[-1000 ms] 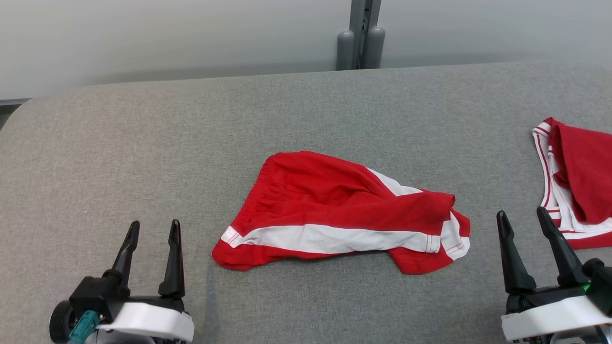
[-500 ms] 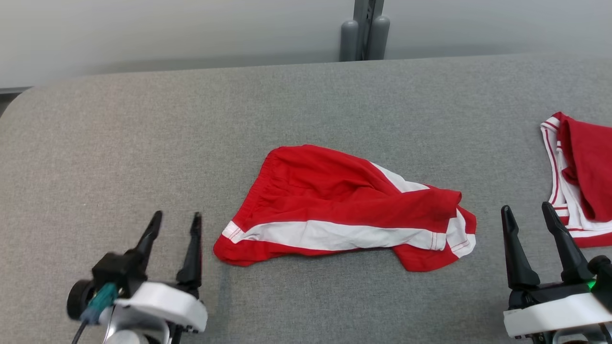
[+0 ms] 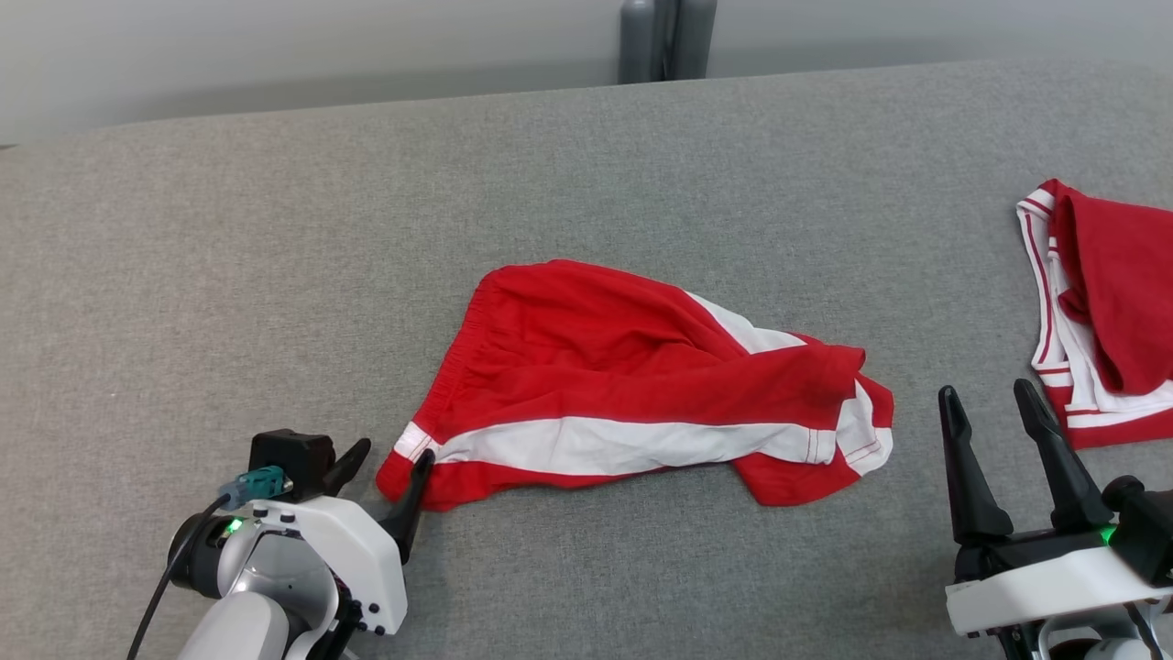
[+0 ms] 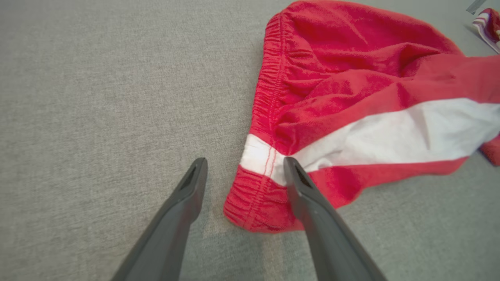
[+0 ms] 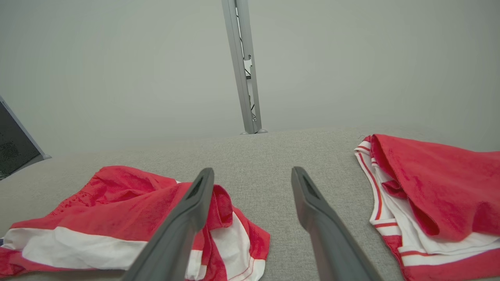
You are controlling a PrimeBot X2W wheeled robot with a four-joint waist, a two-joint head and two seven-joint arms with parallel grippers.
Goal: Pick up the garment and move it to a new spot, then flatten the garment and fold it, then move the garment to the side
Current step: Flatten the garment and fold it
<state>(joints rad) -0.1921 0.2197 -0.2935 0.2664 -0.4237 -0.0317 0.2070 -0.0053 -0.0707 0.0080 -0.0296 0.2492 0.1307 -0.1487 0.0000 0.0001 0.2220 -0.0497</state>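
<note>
Left gripper [image 3: 396, 451]: jaws spread wide, nothing pinched. It sits low at the 8 o'clock corner of the shorts [image 3: 623, 385], straddling the waistband end. In the left wrist view the finger nearer the shorts [image 4: 312, 210] lies over the end of the white stripe. The other one [image 4: 183, 203] is over the bare grey padded surface [image 3: 275, 275]. I can't tell if the tips touch cloth.

Right gripper [image 3: 982, 390]: also spread, empty, parked at 4 o'clock of the shorts, clear of them.

The shorts lie crumpled mid-surface, with the waistband toward 9 o'clock and the leg ends bunched and folded over toward 3 o'clock. A second red-and-white garment [image 3: 1109, 302] lies further out at 3 o'clock, just beside the right gripper.

Risks as I judge them:
- If I close here I may catch only the top layer or the bare edge. That's a thin bite, and the cloth slips out on the lift.
- Tips too low: they snag or pinch the upholstery along with the hem.
- One-corner lift: the shorts hang twisted, the bunched end drags, and flattening gets harder.
- The right arm reaching for the far end could stray into the other garment, which is the same colours and close by.
</note>
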